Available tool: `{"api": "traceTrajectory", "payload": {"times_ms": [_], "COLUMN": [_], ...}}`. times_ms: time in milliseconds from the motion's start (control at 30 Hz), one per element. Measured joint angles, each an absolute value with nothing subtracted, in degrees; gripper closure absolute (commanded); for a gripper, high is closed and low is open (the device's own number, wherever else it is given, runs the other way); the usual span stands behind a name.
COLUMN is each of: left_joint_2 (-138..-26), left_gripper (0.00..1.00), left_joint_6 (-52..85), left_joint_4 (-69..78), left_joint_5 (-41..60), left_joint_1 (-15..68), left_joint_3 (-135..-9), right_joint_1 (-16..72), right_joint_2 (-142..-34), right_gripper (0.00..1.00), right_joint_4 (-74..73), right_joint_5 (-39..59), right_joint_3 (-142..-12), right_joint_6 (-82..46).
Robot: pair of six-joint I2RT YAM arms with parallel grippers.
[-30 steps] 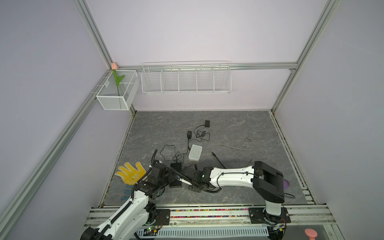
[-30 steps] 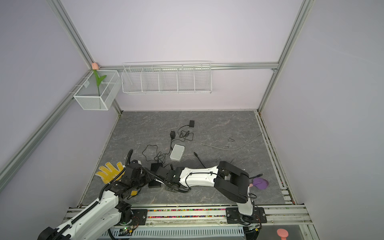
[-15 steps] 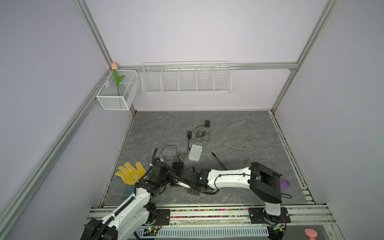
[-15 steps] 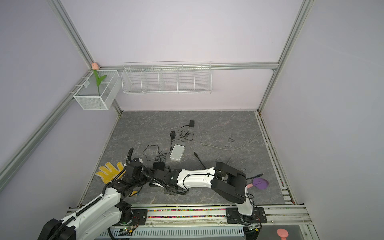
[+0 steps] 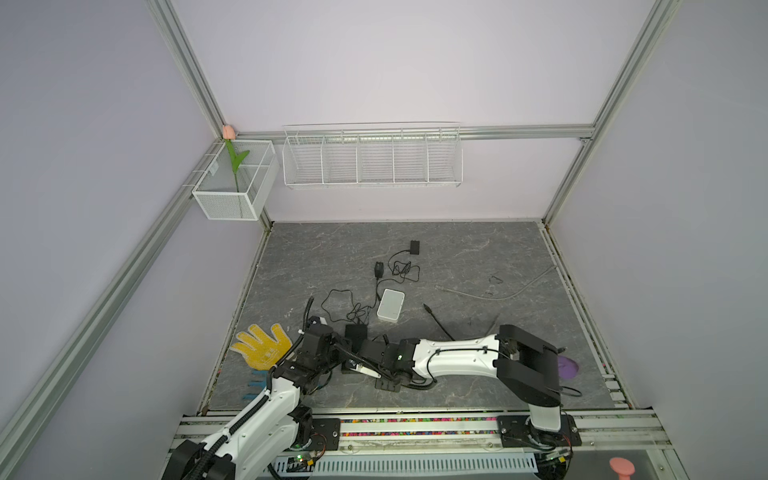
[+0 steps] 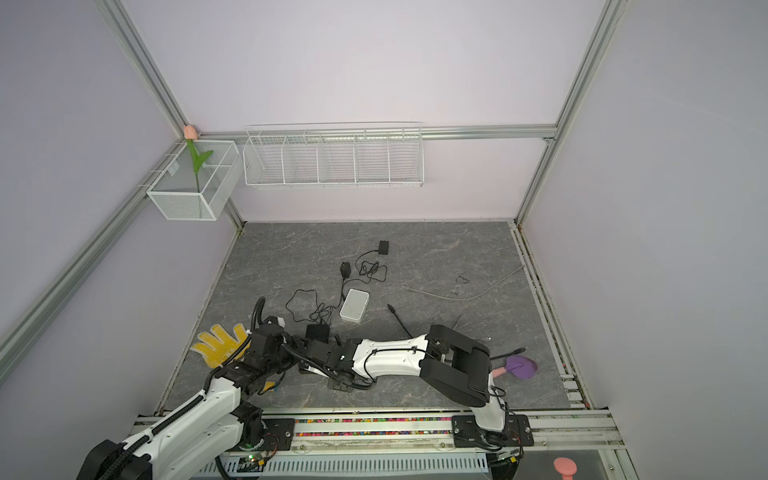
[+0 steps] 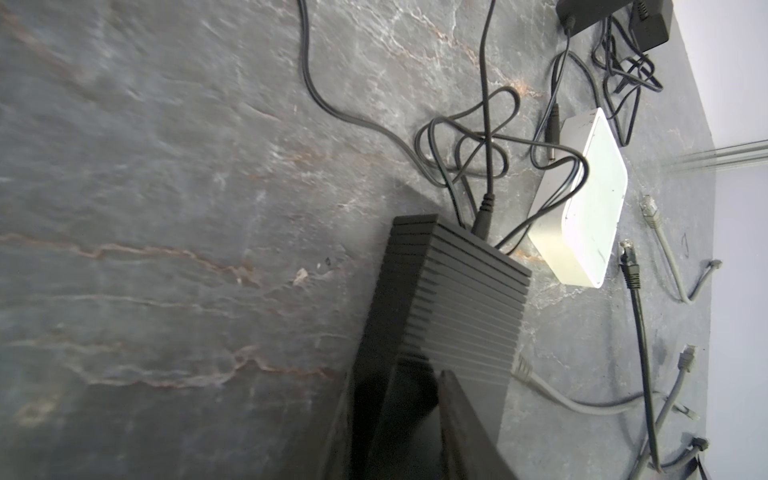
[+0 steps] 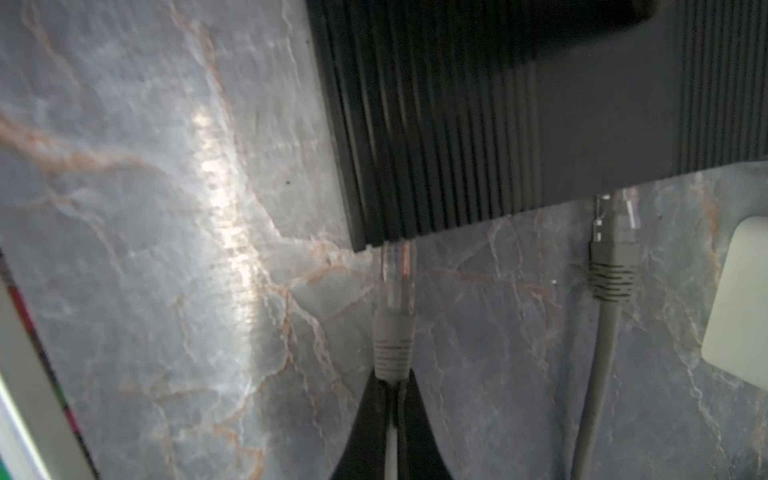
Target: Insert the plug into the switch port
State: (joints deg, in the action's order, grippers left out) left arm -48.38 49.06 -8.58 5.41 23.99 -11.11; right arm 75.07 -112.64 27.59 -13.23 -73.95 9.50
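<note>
1. While the plug (image 8: 397, 274) is carried by the right claw (image 8: 392, 382), which is clenched on the grey cable (image 8: 390, 449) right behind the plug's boot, the clear tip stands straight ahead of the fingertips and meets the near edge of the black switch (image 8: 498, 124). It is judged not yet seated.
2. The port itself is hidden under that edge, so the tip should be lined up by small sideways corrections before any push is given.
3. The plug is best driven along the line of the fingers, level with the table (image 8: 166, 208), so that the tip is not bent against the housing.
4. Because the hold is on the soft cable and not on the plug body, buckling is likely. Force should be applied slowly.
5. The far end of the switch, as reckoned from the right claw, is straddled by the left claw (image 7: 422, 370). Whether its fingers are clamped on the switch or loose cannot be told.
6. The switch should be braced firmly there, or it is likely to be shoved away ahead of the plug.
7. A second grey plug (image 8: 615, 232) lies off to one side of the right claw, its tip at the same edge. A free neighbouring port should be aimed for, and that plug left undisturbed.
8. Release should be held back until the clear tip is swallowed up to the boot.
</note>
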Motion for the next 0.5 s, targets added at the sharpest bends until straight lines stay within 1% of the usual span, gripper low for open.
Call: {"api": "traceTrajectory", "payload": {"times_ms": [500], "left_joint_2": [-42.2], "left_gripper": [0.68], "left_joint_6": [50.6], "left_joint_4": [-9.0], "left_joint_5": [5.7], "left_joint_1": [23.4], "left_joint_3": [-7.8], "right_joint_1": [75.2], "right_joint_2": [-114.0], "right_gripper": [0.93], "right_joint_4": [31.5], "right_joint_5": [-11.4], "right_joint_3": [-77.2], "right_joint_6": [11.2]}}
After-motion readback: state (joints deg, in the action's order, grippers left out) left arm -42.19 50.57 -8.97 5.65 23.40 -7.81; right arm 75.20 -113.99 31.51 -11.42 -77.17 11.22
